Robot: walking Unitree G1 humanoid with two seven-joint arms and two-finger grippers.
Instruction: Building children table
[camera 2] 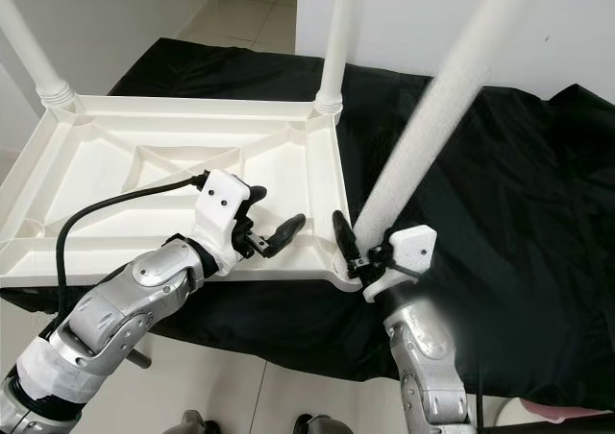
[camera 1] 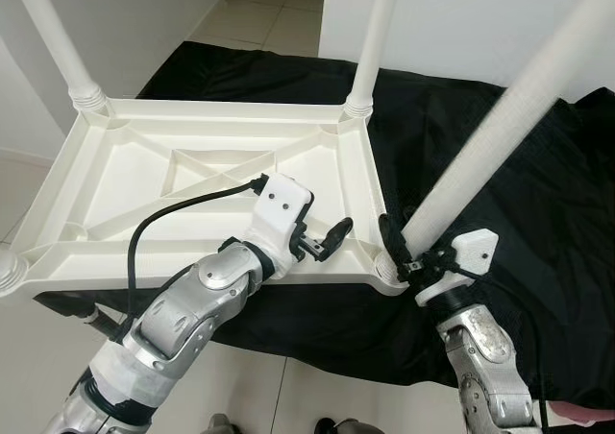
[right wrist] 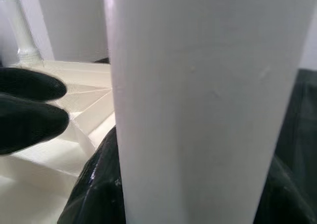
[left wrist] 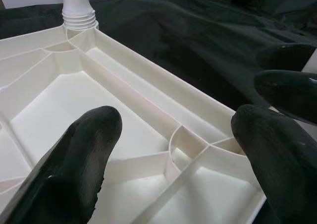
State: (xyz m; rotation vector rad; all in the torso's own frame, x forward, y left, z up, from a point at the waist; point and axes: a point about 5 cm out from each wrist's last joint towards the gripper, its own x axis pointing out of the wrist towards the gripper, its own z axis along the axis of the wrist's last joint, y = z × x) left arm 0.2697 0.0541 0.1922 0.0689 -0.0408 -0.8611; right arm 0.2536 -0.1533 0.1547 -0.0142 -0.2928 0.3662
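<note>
Upside down on the black cloth (camera 1: 500, 156), the white tabletop (camera 1: 183, 180) carries three upright legs (camera 1: 370, 40). Right gripper (camera 1: 408, 252) pinches a tilted leg (camera 1: 500, 132) at its near corner; left gripper (camera 1: 322, 242) hovers spread beside it.

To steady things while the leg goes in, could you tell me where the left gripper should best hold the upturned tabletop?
Grip the near rim of the white tabletop, coming from the robot's side with the left gripper. The rim wall there stands up thin and bare, beside the corner where the right gripper holds the tilted leg.
</note>
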